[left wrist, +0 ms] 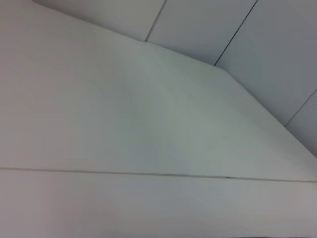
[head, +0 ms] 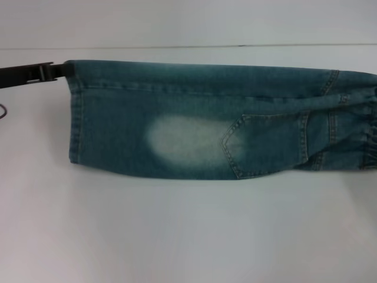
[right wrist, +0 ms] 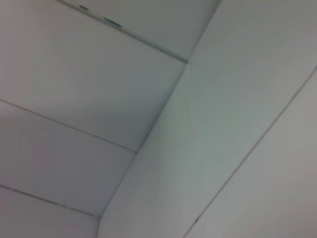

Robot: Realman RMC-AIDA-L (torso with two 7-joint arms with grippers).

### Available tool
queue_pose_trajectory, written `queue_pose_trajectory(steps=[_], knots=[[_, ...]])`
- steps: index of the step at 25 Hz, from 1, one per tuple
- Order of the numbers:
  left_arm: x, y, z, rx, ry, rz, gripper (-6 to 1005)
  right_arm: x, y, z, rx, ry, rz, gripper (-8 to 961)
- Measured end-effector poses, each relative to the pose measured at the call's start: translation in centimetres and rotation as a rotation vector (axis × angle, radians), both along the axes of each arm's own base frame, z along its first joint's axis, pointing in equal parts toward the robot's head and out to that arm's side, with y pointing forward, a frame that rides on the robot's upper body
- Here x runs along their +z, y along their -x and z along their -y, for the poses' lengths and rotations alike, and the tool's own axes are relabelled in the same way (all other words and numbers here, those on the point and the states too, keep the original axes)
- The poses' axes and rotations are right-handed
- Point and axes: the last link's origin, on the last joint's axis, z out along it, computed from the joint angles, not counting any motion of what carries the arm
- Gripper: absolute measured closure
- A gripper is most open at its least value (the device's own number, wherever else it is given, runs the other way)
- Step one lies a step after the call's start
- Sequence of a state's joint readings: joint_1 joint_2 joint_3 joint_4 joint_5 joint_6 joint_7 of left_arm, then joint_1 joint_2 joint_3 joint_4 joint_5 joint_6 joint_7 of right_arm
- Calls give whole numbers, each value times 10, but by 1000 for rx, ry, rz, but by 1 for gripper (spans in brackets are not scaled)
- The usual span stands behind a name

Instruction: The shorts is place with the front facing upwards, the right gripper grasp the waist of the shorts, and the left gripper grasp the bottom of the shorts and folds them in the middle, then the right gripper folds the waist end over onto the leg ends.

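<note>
Left gripper (head: 56,72) is seen at far hem corner of shorts (head: 194,121), apparently clamped on it, so fold stays aligned. Shorts are being laid lengthwise on table (head: 177,236), already halved. Waist (head: 368,138) is placed toward right side. Right gripper is not seen.

Shorts (head: 194,118) are a teal-ish blue washed denim, darker along the top edge, with one pale, nearly white faded oval patch sitting centre-left in the head view. Lighter stitching traces the pocket and the hem on the left. The gathered waist (head: 365,138) at the right edge looks a deeper, shadowy blue. Table (head: 177,236) underneath is plain white. The black left gripper (head: 41,72) pokes in at upper left.
</note>
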State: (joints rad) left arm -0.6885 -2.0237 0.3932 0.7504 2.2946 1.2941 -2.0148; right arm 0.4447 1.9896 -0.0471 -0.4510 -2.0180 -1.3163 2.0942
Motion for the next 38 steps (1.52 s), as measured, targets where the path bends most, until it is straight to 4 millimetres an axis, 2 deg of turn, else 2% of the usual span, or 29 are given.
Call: queue_pose_trajectory(steps=[5, 12, 18, 21, 26, 29, 31, 36, 38], knots=[[-12, -6, -9, -25, 2, -16, 982, -9, 3, -12, -20, -7, 31, 907], [-14, -5, -19, -2, -40, -56, 980, -11, 3, -23, -45, -24, 81, 906], [-31, -8, -24, -8, -36, -131, 979, -17, -1, -29, -96, -41, 91, 912], [-36, -9, -26, -12, -42, -171, 978, -16, -1, -29, -93, -52, 93, 851], [-33, -13, -31, -23, -64, -200, 811, -11, -1, -26, -75, -59, 111, 748], [-27, -16, -30, -33, -94, -209, 687, -1, -7, -14, -50, -91, 147, 687], [-28, -19, -26, -47, -108, -214, 596, 1, -8, -10, -40, -100, 154, 438], [-42, -32, -10, -94, -18, -219, 364, 12, -11, 13, 37, -43, 192, 202], [-45, -37, -4, -106, 23, -210, 298, 16, -12, 22, 60, 23, 242, 147]])
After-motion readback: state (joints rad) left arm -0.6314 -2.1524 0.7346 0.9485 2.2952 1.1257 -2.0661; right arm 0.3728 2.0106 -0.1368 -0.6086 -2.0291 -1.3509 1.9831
